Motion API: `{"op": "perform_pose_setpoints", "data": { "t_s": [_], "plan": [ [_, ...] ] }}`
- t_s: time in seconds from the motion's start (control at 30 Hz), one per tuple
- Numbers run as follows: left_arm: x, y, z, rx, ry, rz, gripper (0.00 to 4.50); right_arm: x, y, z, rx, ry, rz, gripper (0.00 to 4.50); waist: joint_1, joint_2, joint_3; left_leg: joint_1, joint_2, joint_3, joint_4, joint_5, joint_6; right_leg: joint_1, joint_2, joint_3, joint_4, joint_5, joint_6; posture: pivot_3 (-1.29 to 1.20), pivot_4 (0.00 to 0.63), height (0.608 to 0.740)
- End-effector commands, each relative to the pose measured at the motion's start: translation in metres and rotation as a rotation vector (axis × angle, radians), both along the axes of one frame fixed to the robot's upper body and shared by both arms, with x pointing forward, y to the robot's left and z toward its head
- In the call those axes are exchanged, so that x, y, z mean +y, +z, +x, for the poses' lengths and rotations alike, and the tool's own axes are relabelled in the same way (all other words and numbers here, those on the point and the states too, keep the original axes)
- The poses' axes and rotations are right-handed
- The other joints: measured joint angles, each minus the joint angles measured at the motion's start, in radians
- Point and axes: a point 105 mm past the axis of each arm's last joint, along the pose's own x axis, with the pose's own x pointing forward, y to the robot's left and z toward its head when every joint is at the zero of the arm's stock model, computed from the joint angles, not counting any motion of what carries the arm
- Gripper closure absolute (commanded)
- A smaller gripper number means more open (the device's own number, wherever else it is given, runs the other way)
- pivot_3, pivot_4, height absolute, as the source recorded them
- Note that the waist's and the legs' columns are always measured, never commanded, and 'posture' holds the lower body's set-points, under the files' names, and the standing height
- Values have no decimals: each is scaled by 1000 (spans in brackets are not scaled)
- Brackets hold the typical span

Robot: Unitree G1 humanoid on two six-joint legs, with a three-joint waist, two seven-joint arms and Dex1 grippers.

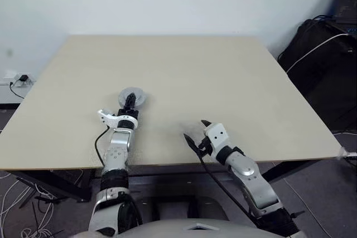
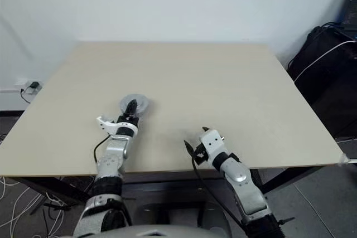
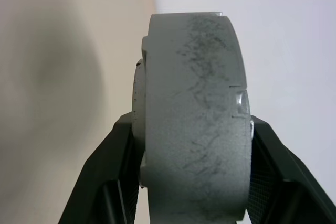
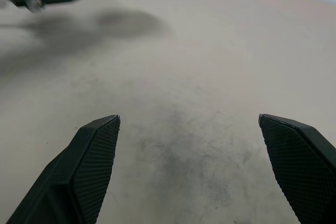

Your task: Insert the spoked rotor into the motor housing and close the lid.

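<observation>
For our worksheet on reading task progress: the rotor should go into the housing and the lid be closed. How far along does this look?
Looks done: the left hand grips one thick grey round unit by its edge above the table, apparently the housing with its lid on; whether the rotor sits inside is hidden. In hand: carrying that unit. Left: setting it down. The right hand is open, holding nothing.

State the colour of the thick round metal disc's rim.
Grey, with dark scuffs, on the thick round metal disc; best in the left wrist view.
</observation>
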Motion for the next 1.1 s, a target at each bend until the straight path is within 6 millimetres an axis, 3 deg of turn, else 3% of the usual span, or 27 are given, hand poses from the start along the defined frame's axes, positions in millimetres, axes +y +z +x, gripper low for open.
{"op": "perform_pose_setpoints", "data": {
  "t_s": [0.03, 0.3, 0.53, 0.57, 0.7, 0.93, 1.1],
  "plan": [
    [7, 17, 21, -32, 16, 37, 2394, -5, 9, 4, -47, -27, -2, 0, 0, -1, 0, 0, 0, 0, 0, 0, 0, 0, 0, 0, 0, 0, 0, 0, 0, 740],
    [5, -1, 39, 111, -34, 77, 2394, -6, 8, 4, -45, -41, -7, 0, 0, -1, 0, 0, 0, 0, 0, 0, 0, 0, 1, 0, 1, 0, 0, 0, 0, 740],
    [-4, -16, 33, 185, -101, 122, 120, -6, 7, 4, -33, -57, -4, 0, 1, -1, -1, 2, 0, 0, 1, 1, 0, 3, 0, 0, 1, 1, 1, 0, 0, 740],
    [-4, -19, 30, 199, -113, 135, 30, -6, 6, 3, -31, -57, -4, 0, 0, -1, -1, 4, 0, 0, 1, 0, -1, 4, -1, 0, 1, 1, 1, 0, 0, 740],
    [-7, -34, 8, 243, -207, 270, 30, -7, 2, 3, -1, -66, 7, 0, -8, -1, -5, 6, 0, -1, 1, -1, -4, 6, -1, 0, 2, 0, 1, 0, 0, 740],
    [1, -65, -73, 379, -407, 589, 30, -6, -4, 2, 68, -56, 38, 0, -23, 3, -19, 15, 0, 2, -2, -5, -6, 12, -1, 4, 1, -3, 1, 0, 0, 740],
    [3, -50, -103, 279, -392, 848, 30, -8, -2, 5, 78, -95, 92, 0, -24, 11, -26, 29, 1, 4, -6, -10, 0, 16, -7, 5, 1, -5, 0, 0, 0, 740]
  ]
}}
